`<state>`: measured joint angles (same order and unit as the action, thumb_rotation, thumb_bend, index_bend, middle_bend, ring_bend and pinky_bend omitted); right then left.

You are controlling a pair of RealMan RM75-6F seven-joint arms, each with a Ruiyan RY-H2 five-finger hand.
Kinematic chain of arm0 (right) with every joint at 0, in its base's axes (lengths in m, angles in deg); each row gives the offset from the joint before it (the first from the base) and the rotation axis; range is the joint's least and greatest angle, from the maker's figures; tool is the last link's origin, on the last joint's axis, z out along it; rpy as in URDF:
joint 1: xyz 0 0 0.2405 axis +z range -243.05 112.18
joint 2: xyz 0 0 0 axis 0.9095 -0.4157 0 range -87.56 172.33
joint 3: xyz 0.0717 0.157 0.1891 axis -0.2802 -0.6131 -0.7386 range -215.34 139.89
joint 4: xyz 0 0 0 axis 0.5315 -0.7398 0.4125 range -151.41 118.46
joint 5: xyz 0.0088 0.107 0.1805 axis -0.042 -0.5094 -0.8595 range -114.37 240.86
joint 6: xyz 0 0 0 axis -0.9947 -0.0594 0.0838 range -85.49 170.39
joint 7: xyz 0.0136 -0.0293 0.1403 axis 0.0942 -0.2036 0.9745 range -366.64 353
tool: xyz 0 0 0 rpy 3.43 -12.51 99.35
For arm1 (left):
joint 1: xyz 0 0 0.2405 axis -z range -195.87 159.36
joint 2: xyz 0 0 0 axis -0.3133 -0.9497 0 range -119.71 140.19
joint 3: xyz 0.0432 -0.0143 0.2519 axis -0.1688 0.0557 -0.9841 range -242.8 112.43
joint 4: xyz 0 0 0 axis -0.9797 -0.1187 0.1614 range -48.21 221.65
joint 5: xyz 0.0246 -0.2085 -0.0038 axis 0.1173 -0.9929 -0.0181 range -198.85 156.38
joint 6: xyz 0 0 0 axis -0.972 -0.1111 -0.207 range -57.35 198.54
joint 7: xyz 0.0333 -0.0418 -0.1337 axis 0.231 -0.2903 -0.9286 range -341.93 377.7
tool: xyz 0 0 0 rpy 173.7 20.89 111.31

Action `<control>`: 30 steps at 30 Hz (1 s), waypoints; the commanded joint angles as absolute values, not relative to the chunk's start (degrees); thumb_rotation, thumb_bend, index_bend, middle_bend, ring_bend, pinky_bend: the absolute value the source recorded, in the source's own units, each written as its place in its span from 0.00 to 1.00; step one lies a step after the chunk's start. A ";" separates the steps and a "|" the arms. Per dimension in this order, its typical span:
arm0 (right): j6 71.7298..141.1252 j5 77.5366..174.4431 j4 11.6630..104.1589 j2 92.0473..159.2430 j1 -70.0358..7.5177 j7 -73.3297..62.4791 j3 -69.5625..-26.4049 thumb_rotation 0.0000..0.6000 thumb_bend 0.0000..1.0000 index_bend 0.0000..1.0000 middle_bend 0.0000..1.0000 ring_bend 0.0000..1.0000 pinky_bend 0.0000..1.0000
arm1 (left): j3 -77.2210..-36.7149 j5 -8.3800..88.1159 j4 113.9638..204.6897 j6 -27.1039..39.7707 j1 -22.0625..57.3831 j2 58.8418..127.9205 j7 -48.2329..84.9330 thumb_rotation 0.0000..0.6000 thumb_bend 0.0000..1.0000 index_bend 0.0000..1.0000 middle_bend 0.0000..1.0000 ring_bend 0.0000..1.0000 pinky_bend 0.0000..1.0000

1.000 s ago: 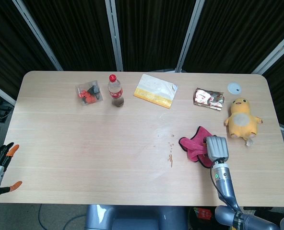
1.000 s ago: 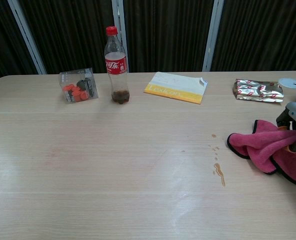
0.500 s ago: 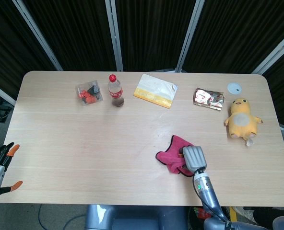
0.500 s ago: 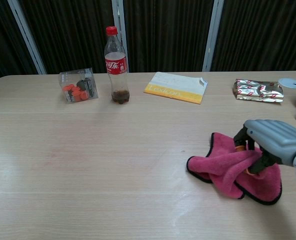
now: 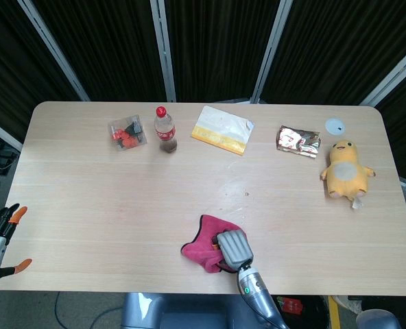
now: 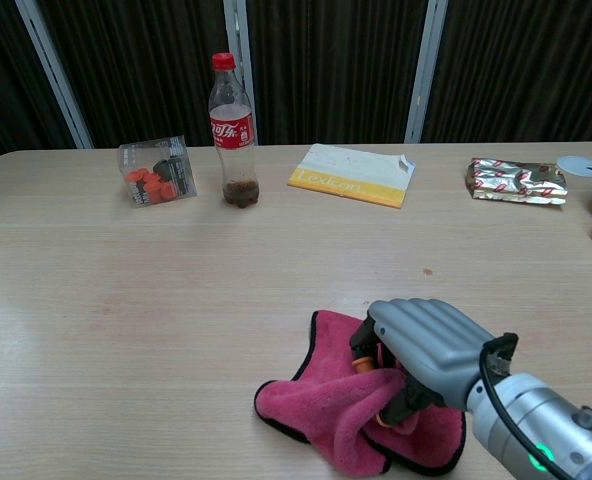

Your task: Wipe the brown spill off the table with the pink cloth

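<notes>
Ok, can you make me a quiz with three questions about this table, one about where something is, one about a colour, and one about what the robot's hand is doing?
1. Where is the yellow plush toy?
A. near the table's right edge
B. next to the bottle
C. under the cloth

2. What colour is the bottle cap?
A. blue
B. red
C. green

3. What is the right hand doing?
A. resting on the foil packet
B. hanging open above the table
C. gripping the pink cloth

Answers:
1. A, the head view shows the toy by the right edge, far from the bottle.
2. B, the cap on the cola bottle is red.
3. C, its fingers curl into the bunched cloth on the table.
</notes>
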<state>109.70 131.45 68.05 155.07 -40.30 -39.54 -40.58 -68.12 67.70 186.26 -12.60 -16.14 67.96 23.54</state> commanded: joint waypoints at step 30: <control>106.86 121.09 51.20 153.70 -33.55 -46.67 -54.98 1.00 0.30 0.75 0.60 0.51 0.72 | -68.19 66.51 187.76 -11.69 -16.10 67.34 23.81 1.00 0.00 0.00 0.00 0.00 0.00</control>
